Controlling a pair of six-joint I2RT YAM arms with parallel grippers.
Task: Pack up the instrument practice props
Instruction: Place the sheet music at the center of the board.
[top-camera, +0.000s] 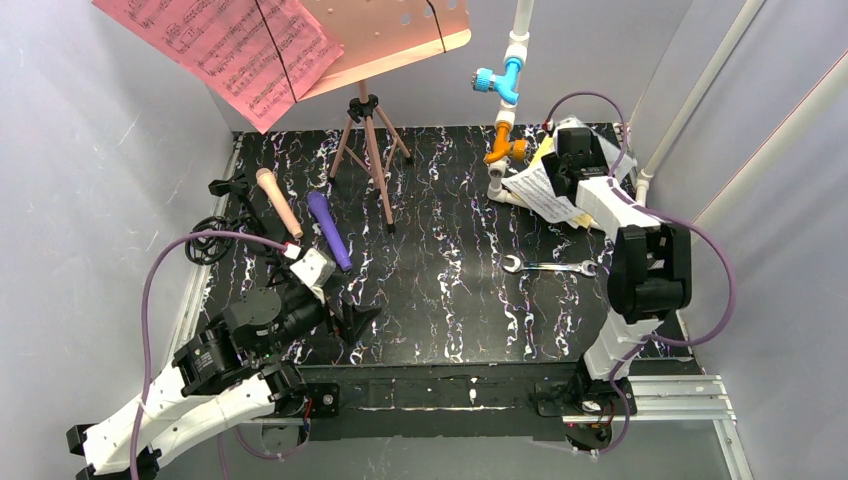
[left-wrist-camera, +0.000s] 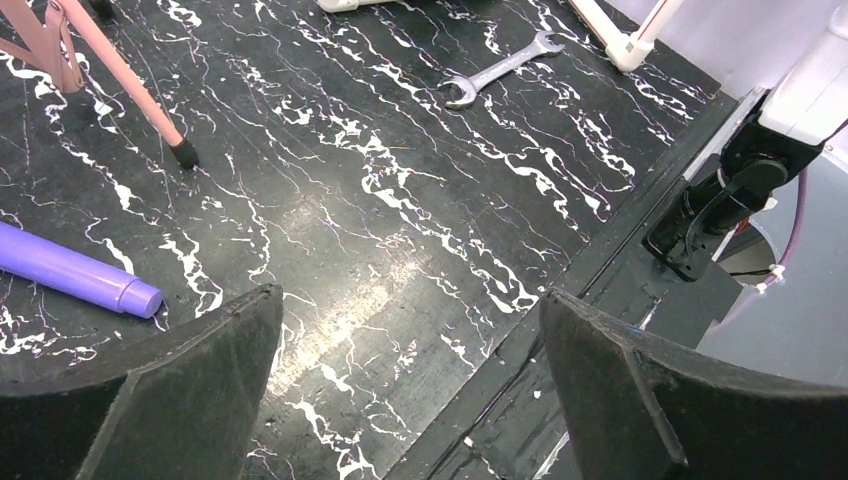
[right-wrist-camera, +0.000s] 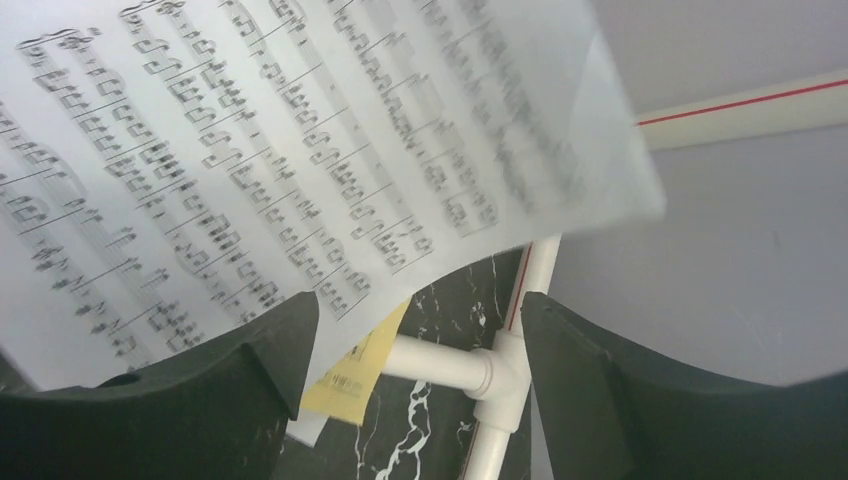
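At the far left the black mic holders (top-camera: 225, 187) are hard to make out against the dark tabletop (top-camera: 450, 270). Beside them lie the peach microphone (top-camera: 280, 203) and the purple microphone (top-camera: 330, 230), near the left gripper (left-wrist-camera: 410, 305), which gapes wide on nothing. The salmon music rest (top-camera: 400, 35) and its pink sheet (top-camera: 230, 50) are cut off at the top edge. At the far right, the right gripper (right-wrist-camera: 420, 310) stands spread apart, pinching nothing, by the white sheet (right-wrist-camera: 250, 150), which hides most of a yellow sheet (right-wrist-camera: 355, 370).
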